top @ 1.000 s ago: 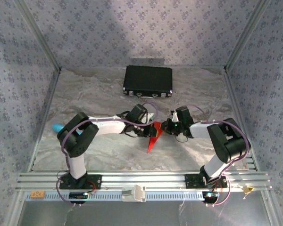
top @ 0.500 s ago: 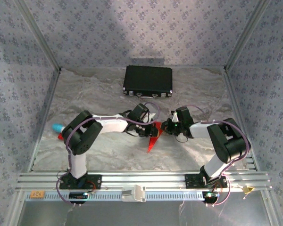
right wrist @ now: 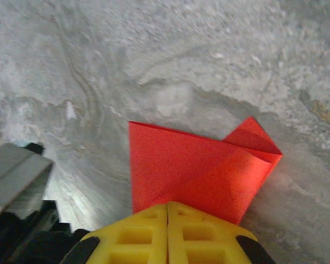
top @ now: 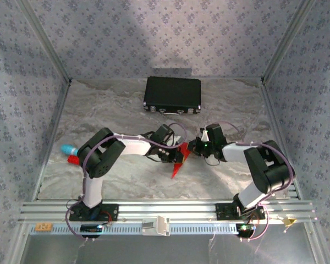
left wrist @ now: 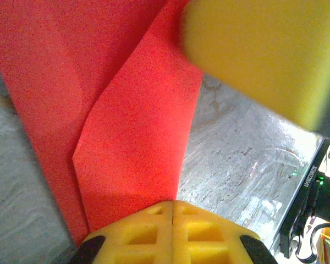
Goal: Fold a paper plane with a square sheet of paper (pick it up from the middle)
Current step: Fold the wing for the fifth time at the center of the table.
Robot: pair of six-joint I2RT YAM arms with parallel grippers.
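The paper plane (top: 177,163) — thin, matte, bright red paper creased into a slim dart with overlapping flaps — is seen mid-table on the grey marbled table (top: 110,110). Its long axis is laid far-to-near, the sharp tip turned toward the arm bases. Its broad far end is pinched from both sides — the left gripper (left wrist: 172,204) and the right gripper (right wrist: 168,206) are each pressed together on the paper.

Matt red paper plane (left wrist: 132,154) on a smooth marbled table (right wrist: 209,44).
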